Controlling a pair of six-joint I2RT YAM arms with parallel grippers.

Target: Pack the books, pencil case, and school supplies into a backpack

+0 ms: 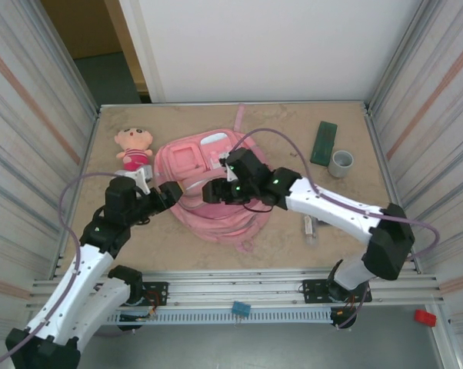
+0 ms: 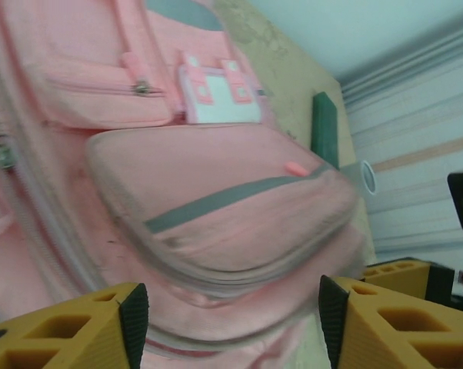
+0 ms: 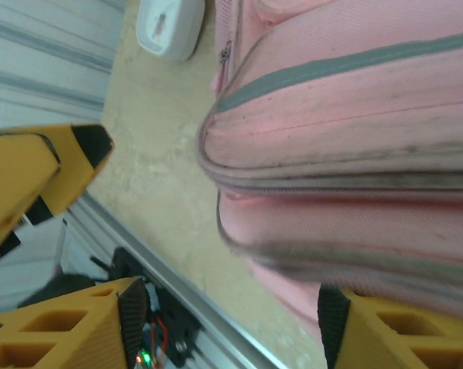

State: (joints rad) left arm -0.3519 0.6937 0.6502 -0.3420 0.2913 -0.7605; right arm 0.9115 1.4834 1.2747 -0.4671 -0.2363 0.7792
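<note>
At mid-table you have the backpack (image 1: 216, 219), pink, lying flat with its zipped front pockets facing up. Over its near half your two grippers meet almost tip to tip. The left gripper (image 1: 187, 187) comes in from 8 o'clock and the right gripper (image 1: 210, 191) from 3 o'clock. Your left wrist camera shows its jaws spread wide, gripping nothing, with the bulging front pocket just beyond them. Your right jaws also stand wide and empty, at the backpack's zipped edge. You cannot tell whether either fingertip touches the fabric. A plush doll (image 1: 134, 148) sits at 10 o'clock of the backpack, just beside it. The pencil case (image 1: 323, 143) lies at 2 o'clock, well apart, with a grey cylinder (image 1: 341, 163) close by at its 4 o'clock. A small white tube (image 1: 310, 225) lies at the backpack's 4 o'clock.
</note>
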